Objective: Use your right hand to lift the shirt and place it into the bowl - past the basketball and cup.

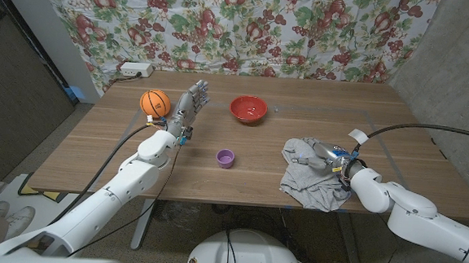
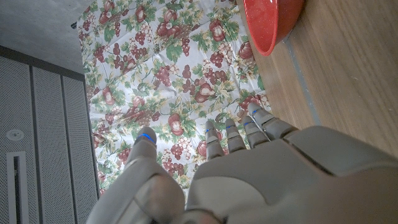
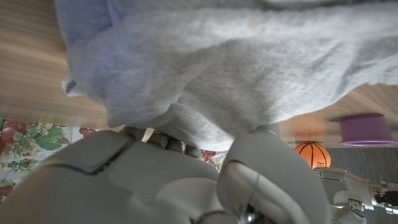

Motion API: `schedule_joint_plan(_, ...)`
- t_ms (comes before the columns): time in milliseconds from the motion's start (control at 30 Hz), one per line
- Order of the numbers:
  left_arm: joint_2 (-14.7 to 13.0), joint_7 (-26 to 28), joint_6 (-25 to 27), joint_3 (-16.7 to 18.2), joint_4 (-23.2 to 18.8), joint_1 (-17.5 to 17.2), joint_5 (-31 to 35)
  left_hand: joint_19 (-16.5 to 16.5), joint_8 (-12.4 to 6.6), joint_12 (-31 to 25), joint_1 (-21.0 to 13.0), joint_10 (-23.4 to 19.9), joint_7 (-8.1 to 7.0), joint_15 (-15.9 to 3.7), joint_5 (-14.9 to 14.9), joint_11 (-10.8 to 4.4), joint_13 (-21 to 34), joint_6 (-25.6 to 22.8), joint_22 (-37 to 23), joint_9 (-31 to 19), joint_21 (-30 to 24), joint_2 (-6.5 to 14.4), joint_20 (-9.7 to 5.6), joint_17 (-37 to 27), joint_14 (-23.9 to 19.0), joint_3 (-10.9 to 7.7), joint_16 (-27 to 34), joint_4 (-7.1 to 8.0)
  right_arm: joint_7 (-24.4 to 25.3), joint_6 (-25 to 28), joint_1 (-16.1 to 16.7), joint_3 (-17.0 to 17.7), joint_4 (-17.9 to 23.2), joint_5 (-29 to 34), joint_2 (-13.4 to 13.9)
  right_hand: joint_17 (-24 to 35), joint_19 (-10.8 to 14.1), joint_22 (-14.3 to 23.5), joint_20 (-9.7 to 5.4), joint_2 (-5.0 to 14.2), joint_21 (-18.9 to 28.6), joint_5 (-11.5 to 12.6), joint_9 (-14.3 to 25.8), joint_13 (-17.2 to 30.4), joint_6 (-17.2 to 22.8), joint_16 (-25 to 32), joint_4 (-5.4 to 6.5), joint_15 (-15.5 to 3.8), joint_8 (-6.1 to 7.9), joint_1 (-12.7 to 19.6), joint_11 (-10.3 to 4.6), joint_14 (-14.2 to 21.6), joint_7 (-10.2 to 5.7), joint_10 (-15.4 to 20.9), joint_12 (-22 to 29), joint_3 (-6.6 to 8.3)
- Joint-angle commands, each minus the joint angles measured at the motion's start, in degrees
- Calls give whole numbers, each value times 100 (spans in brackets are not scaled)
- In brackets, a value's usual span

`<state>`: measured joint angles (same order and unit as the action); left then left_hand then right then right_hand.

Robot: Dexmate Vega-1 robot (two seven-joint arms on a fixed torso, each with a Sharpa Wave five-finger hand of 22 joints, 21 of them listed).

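Note:
The grey shirt (image 1: 311,179) lies crumpled on the wooden table (image 1: 255,190) at the right front, one corner hanging over the front edge. My right hand (image 1: 328,156) sits on top of it, fingers open on the folds. In the right wrist view the shirt (image 3: 236,62) lies under my right hand (image 3: 155,180), with the thumb pressed against the cloth. The red bowl (image 1: 248,109) stands far centre, the small purple cup (image 1: 225,158) in the middle, the basketball (image 1: 155,103) far left. My left hand (image 1: 188,108) points forward beside the ball, fingers apart, holding nothing.
A white power strip (image 1: 134,69) lies at the far left edge under the floral backdrop (image 1: 306,30). A black cable (image 1: 414,128) loops over my right arm. The bowl (image 2: 270,22) also shows ahead of my left hand (image 2: 261,180).

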<state>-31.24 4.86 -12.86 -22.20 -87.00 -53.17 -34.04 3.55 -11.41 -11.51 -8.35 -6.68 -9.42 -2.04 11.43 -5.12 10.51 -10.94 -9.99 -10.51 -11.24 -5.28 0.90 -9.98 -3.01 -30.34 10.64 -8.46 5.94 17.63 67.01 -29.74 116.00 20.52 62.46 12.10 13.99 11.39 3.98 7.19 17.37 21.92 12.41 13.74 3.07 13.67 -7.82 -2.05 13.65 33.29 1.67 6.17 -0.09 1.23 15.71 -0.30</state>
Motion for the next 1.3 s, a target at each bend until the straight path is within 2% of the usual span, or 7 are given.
schedule_joint_plan(33,31,2,1,-31,44,55,35,24,-4,12,-40,2,11,-42,-1,2,19,-61,-20,-26,0,12,3,-25,34,-32,5,3,27,-94,-27,14,-71,-84,-23,38,1129,44,-111,23,109,18,34,54,64,58,-24,-285,46,123,-57,87,-27,-1,73,30)
schedule_joint_plan(133,39,0,6,-38,52,67,36,24,-2,14,-40,7,6,-40,-2,3,19,-60,-20,-26,-1,13,3,-26,29,-32,8,4,35,-135,-40,13,-97,-96,-29,71,1356,66,-221,40,210,19,49,91,102,96,-30,-338,68,177,-74,158,-41,-1,92,48)
schedule_joint_plan(300,46,4,4,-42,59,71,39,25,-1,10,-40,-1,0,-36,-3,3,19,-62,-20,-26,-1,14,4,-26,31,-33,7,6,45,-204,-65,6,-147,-106,-42,168,1844,169,-601,142,489,50,85,187,184,188,-147,-475,124,590,-120,308,-67,1,145,219)
schedule_joint_plan(400,51,22,-1,-38,56,66,44,24,0,10,-40,-1,0,-40,-4,2,19,-61,-20,-26,0,14,3,-26,31,-33,7,6,59,-217,-76,2,-166,-96,-52,202,2003,209,-693,157,595,52,94,216,189,211,-169,-483,132,726,-166,334,-75,-6,158,269)
schedule_joint_plan(733,42,13,-12,-27,45,61,38,25,-1,14,-39,8,3,-47,-7,7,19,-70,-21,-27,-1,19,3,-26,26,-34,10,11,151,-225,-61,20,-191,-100,-98,408,2119,351,-807,223,828,36,147,416,326,464,-154,-641,216,1162,-149,725,-138,349,424,444)
schedule_joint_plan(1033,51,-12,-47,-22,83,74,31,24,-1,12,-37,6,-1,-45,-8,8,19,-77,-21,-27,-1,23,1,-27,31,-35,8,14,193,-165,-38,25,-144,-66,-110,548,2176,412,-895,219,950,21,198,564,354,574,-141,-727,242,1326,-211,869,-136,502,614,495)
schedule_joint_plan(1300,43,-35,-53,-12,90,63,8,26,3,9,-37,-2,6,-45,-9,-8,19,-75,-21,-27,-2,26,0,-27,31,-37,9,16,236,-141,-21,33,-120,-56,-130,773,2175,420,-926,179,1057,10,283,839,407,695,-122,-801,271,1543,-281,958,-151,884,1026,530)
